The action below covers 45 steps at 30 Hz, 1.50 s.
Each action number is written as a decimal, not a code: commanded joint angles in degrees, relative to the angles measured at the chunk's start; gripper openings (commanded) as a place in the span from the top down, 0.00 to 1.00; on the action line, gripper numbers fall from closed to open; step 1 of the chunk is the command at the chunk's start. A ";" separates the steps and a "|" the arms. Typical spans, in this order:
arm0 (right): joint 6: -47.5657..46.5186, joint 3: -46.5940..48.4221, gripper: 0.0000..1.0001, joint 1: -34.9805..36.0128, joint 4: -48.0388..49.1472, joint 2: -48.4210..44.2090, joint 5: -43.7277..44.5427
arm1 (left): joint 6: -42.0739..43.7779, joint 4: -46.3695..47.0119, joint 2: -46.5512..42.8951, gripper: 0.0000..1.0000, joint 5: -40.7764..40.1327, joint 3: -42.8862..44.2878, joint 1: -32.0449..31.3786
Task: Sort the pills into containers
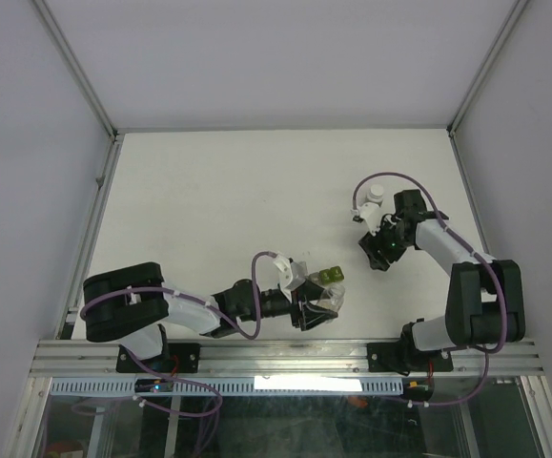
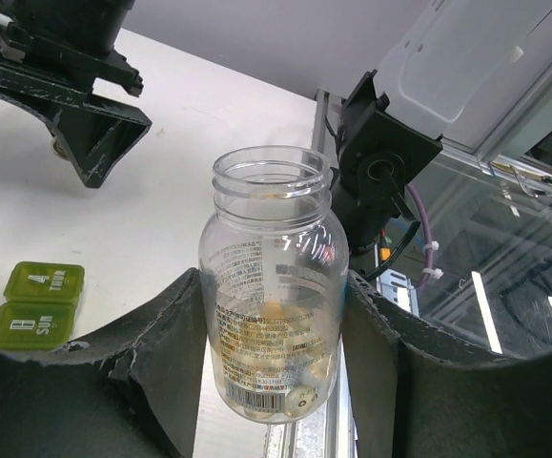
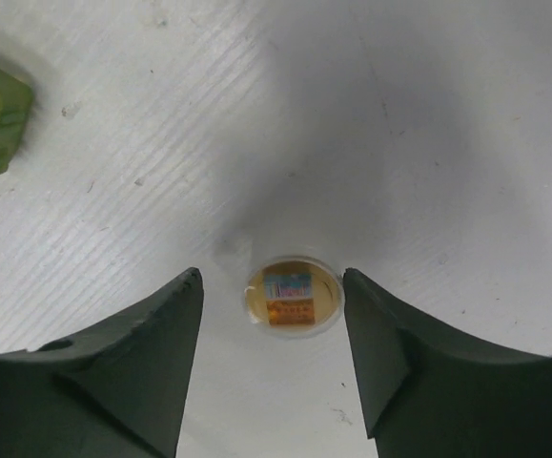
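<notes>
**Mostly open counter, with the work bunched at the near edge**

Standing behind the two arms, I see the white counter (image 1: 256, 181) shut in by walls on the left, right and far sides, and by a metal rail (image 1: 285, 355) along the near edge. A broad stretch of it runs toward the far wall, and that is where the free room lies. Everything in use sits in the near half, right of centre.

The left tool (image 1: 316, 307) is raised, close to the rail, with its two fingers (image 2: 161, 363) pressed against the sides of one clear bottle (image 2: 271, 286). The bottle is upright with its mouth uncovered. Pale pills (image 2: 266, 367) sit in its lower part, too heaped for me to count.

Just beyond that tool lie the containers (image 1: 330, 276), a single green strip resting on the counter. The left wrist view shows two lidded cells, one marked MON and one SUN, and the rest is hidden by a finger.

The right tool (image 1: 382, 250) hangs to the right of the strip, well inside the right wall. Its fingers (image 3: 142, 372) are spread, pointing down over one small round piece (image 3: 292, 296) with a clear rim and an orange and blue patch inside. There is a gap on both sides of it, and neither finger touches it.
</notes>
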 commanded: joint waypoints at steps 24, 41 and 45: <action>17.14 17.98 0.01 -3.22 -6.45 -34.01 -51.80 | -4.03 -0.82 -15.42 1.00 -21.53 6.62 1.05; 38.01 4.98 0.02 -1.50 22.37 -40.87 -51.43 | -11.62 -11.83 -13.06 1.00 -40.61 22.01 0.12; 43.74 1.39 0.02 0.30 32.46 -40.87 -48.43 | -11.00 -11.86 -9.74 1.00 -44.81 25.86 -0.87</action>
